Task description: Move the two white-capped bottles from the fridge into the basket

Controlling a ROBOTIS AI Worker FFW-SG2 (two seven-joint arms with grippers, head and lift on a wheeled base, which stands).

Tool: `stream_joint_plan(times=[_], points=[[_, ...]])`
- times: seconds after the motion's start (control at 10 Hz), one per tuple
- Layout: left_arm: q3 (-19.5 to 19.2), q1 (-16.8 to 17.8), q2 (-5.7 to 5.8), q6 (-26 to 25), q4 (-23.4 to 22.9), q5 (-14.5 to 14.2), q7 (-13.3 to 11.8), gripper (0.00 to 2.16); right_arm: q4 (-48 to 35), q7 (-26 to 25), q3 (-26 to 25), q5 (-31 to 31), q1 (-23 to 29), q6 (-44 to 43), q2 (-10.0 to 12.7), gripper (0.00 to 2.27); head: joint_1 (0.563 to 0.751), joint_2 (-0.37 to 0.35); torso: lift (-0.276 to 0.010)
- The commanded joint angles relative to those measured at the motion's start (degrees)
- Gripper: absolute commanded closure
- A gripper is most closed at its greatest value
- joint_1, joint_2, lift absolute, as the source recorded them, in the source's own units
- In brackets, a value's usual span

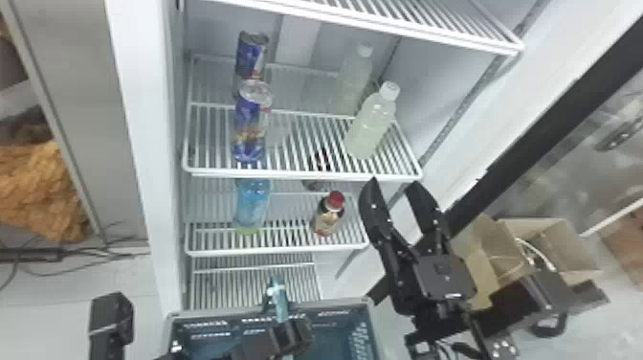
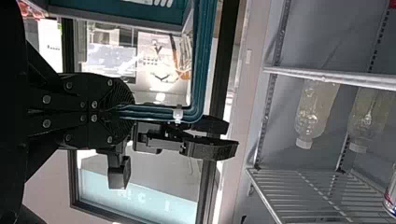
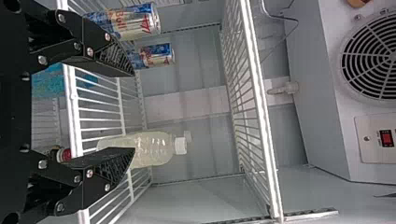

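White-capped bottles (image 1: 371, 125) stand shelved (upright).

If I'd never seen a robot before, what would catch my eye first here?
Probably the black right hand, spread open in front of the fridge. Next, a pale white-capped bottle standing on a shelf, with a similar bottle behind. Lower down, the left hand grips the teal handle of a basket.

And there's the right pincer (image 1: 394, 183), black all over! Two tapering fingers (image 3: 112, 52), finely ribbed on their inner faces, round silvery screws (image 3: 43, 59) dotting the links. Right behind that pincer, a flat, squarish black box (image 1: 442, 275) with a small white mark; farther back, thin black cables (image 1: 461, 350). The left pincer (image 1: 292, 335)? Black too, silver-screwed, with ribbed inner faces.
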State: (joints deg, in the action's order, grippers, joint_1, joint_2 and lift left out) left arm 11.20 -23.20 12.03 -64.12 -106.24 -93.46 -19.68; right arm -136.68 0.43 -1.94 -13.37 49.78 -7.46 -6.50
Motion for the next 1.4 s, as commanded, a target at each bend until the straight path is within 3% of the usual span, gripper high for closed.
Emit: stream_joint_plan(times=[0.0, 0.7, 1.3], points=[[0.0, 0.0, 0.02, 0.0, 0.0, 0.0, 0.0, 1.19, -0.1, -0.1, 0.0, 0.0, 0.0, 0.0, 0.0, 0.53, 0.695, -0.350, 0.000], [0.0, 0.0, -0.07, 0.0, 0.0, -0.1, 0.0, 1.19, 0.8, -0.1, -0.3, -0.9, -0.3, 0.0, 0.3, 0.52, 0.695, -0.350, 0.000], [0.0, -0.1, 0.02, 0.0, 0.0, -0.3, -0.1, 1.19, 6.5, -0.4, -1.9, -0.5, -5.9, -1.3, 1.0, 0.52, 0.695, -0.350, 0.000]])
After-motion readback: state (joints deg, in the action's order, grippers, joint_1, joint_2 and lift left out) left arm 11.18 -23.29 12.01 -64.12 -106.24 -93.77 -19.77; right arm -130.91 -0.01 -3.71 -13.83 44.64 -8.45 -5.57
